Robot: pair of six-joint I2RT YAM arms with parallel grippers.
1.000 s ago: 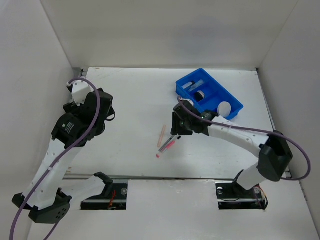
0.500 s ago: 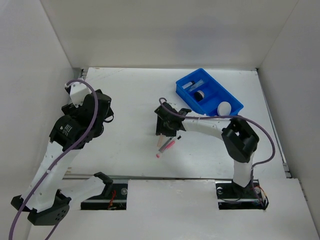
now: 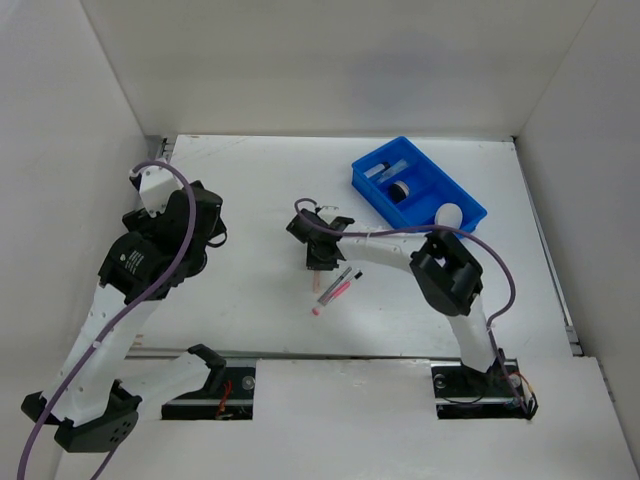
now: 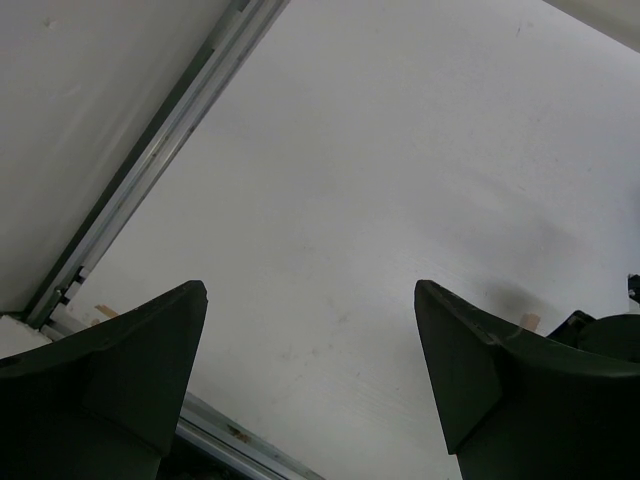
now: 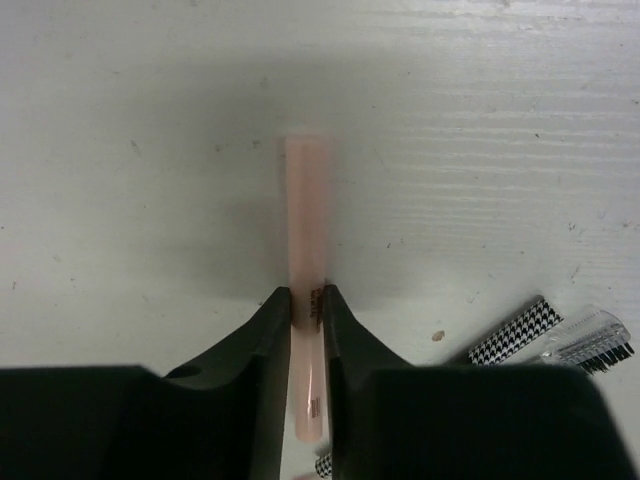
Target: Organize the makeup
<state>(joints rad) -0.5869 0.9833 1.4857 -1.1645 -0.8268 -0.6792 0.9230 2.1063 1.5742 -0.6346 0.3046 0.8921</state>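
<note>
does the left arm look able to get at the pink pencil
Likely yes: the pink pencil lies uncovered; the right jaws, shut on the peach stick beside it, may crowd.

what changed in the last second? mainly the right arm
The right gripper swung left, away from the blue tray, to the loose pencils, and its fingers now pinch the peach stick. Whether it is lifted, cannot tell. The pink pencil and the tray stayed put. The left gripper, open, barely moved.

left tool (image 4: 310,292) spread wide, white table (image 4: 400,170)
</note>
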